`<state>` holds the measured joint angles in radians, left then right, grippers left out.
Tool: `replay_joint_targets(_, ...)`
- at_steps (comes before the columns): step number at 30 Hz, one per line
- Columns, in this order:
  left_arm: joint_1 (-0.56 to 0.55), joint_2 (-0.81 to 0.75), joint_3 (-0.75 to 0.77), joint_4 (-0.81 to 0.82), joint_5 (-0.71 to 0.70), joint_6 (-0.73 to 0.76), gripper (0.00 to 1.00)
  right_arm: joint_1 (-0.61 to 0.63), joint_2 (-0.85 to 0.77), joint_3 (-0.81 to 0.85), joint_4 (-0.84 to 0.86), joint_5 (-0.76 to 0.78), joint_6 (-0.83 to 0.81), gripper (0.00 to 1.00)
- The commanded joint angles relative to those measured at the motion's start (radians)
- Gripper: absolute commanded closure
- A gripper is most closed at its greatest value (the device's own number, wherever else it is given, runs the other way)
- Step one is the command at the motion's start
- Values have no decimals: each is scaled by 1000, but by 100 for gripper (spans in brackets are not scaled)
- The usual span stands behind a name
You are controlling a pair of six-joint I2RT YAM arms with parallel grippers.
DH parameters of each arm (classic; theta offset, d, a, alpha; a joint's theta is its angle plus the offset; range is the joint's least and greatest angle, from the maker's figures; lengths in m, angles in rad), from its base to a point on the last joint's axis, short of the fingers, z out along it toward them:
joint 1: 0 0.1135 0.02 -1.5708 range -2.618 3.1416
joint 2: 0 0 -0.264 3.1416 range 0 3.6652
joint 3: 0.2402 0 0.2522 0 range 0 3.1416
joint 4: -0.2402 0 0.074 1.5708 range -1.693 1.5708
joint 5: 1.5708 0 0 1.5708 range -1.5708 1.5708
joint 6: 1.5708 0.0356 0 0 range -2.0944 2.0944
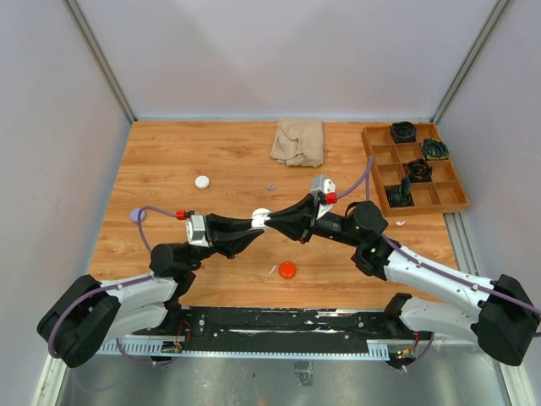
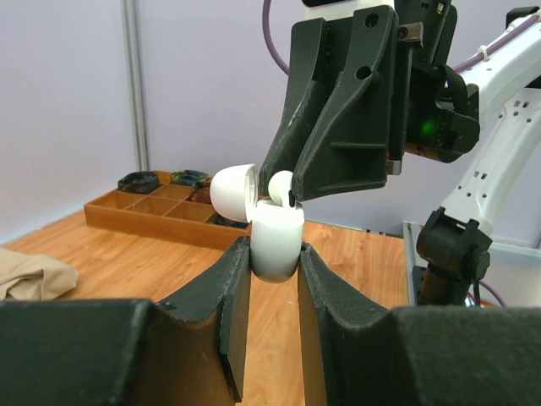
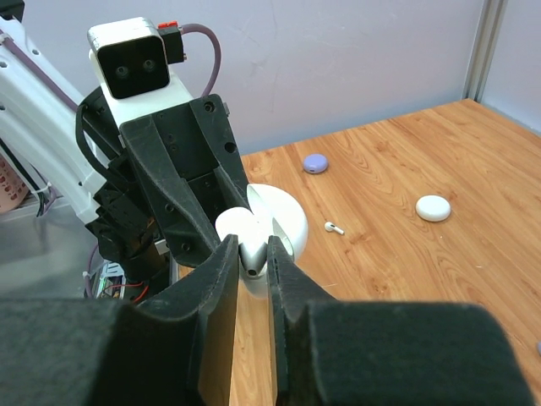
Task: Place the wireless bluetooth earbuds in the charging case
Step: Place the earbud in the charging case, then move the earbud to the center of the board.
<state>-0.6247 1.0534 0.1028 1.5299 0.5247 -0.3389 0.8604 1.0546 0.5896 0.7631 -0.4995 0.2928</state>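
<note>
My left gripper (image 2: 275,258) is shut on a white charging case (image 2: 277,241) and holds it upright above the table, its lid (image 2: 232,192) hinged open. My right gripper (image 3: 251,254) is shut on a white earbud (image 3: 251,245) and holds it right at the case's open top; the bud's head (image 2: 281,183) shows just above the rim. In the top view both grippers meet at the case (image 1: 261,216) over the table's middle. Another white earbud (image 3: 335,227) lies loose on the wood beyond the case.
A white puck (image 1: 202,181), a purple puck (image 1: 137,215) and a red puck (image 1: 287,270) lie on the table. A small purple bud (image 1: 270,186) lies behind the grippers. A beige cloth (image 1: 298,141) lies at the back. A wooden compartment tray (image 1: 458,203) stands at the back right.
</note>
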Motion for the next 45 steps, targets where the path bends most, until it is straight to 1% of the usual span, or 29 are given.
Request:
replay_joint_targets(1, 4, -21, 8, 237, -7, 6, 100, 17, -8, -14, 11, 16, -1, 80)
replay_joint_targets(5, 3, -15, 6, 237, -2, 10, 100, 17, -26, -12, -12, 32, -14, 70)
replay_joint_targets(12, 3, 10, -17, 239, -26, 32, 100, 14, -81, 7, -137, 112, -72, 52)
replay_joint_targets(15, 3, 17, -36, 238, -44, 53, 100, 11, -109, 31, -232, 149, -105, 45)
replay_joint_targets(16, 3, 20, -42, 238, -51, 58, 100, 10, -113, 46, -295, 159, -118, 43)
replay_joint_targets(18, 3, 21, -55, 235, -58, 67, 100, 5, -118, 75, -393, 184, -150, 41)
replay_joint_targets(22, 3, 9, -77, 201, -72, 100, 100, -11, -133, 119, -557, 264, -164, 38)
replay_joint_targets(26, 3, -39, -95, 113, -93, 159, 100, -37, -125, 165, -730, 403, -162, 35)
replay_joint_targets(34, 3, -136, -127, -38, -130, 260, 100, -174, -87, 226, -1024, 545, -66, 34)
replay_joint_targets(38, 3, -149, -133, -72, -136, 288, 100, -273, -75, 213, -1095, 577, -7, 34)
replay_joint_targets(45, 3, -163, -153, -82, -147, 289, 100, -455, -40, 152, -1103, 634, 37, 34)
